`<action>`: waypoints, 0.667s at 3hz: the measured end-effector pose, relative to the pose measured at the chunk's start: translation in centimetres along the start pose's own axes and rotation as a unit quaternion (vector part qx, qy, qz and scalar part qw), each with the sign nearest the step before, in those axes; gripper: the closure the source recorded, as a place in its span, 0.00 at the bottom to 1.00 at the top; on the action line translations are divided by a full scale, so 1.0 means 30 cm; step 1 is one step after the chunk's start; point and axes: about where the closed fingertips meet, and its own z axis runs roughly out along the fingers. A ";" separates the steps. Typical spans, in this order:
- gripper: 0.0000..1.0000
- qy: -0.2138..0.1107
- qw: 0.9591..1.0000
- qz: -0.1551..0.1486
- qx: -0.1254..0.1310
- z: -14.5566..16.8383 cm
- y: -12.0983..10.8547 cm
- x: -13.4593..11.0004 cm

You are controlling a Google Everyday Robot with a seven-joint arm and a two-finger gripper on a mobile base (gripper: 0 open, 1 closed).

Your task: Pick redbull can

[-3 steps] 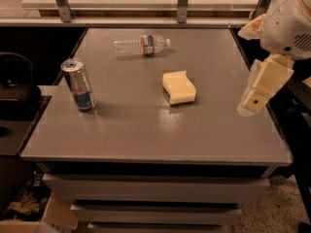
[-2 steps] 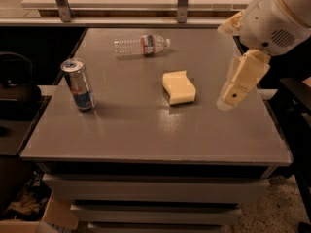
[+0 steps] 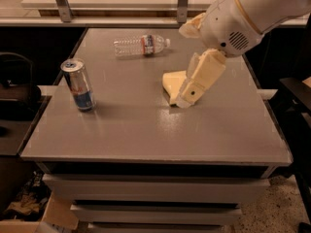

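The redbull can is a slim silver-and-blue can with a red marking and a silver top. It stands upright near the left edge of the grey table. My gripper hangs from the white arm over the middle of the table, well to the right of the can and apart from it. It covers the right part of a yellow sponge.
A clear plastic bottle with a label lies on its side at the back of the table. A dark chair stands to the left and another dark object to the right. A cardboard box sits on the floor at bottom left.
My arm and gripper have swung left from the table's right edge to over the sponge in the middle. The can, bottle and sponge have not moved.
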 end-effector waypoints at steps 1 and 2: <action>0.00 -0.062 0.998 0.007 -0.027 0.084 0.019 -0.084; 0.00 -0.133 0.989 0.031 -0.055 0.177 0.023 -0.167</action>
